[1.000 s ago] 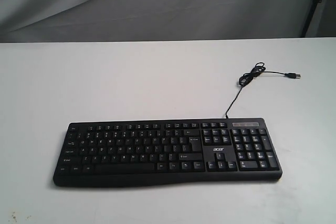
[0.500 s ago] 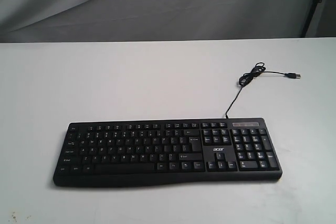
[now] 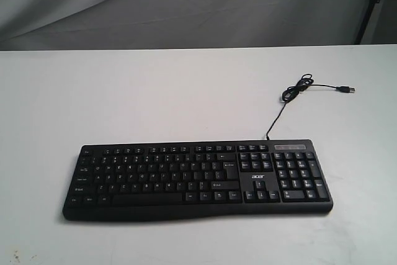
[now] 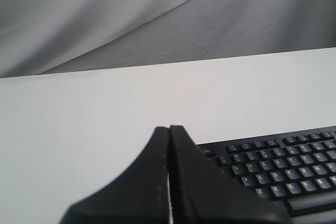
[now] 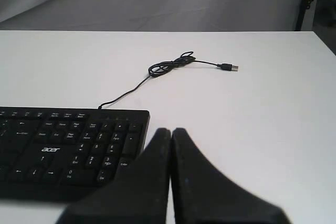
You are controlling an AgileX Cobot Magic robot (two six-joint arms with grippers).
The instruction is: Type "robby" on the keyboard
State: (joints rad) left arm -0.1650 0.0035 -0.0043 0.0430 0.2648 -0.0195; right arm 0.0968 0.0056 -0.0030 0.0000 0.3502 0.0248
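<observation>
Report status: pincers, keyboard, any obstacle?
Left pincer shut, right pincer shut. Keyboard flat on table, neither pincer touching it. USB cable coiled behind, nothing in the way.

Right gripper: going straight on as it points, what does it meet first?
The right gripper likely meets bare table just past the keyboard's number-pad end, not the keys. The coiled cable lies farther on; depth unclear.

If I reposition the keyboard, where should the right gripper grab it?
Likely the keyboard by its short end beside the number pad, coming from the right: it lies flat, that edge is thin and bare, and the cable exits the back.
</observation>
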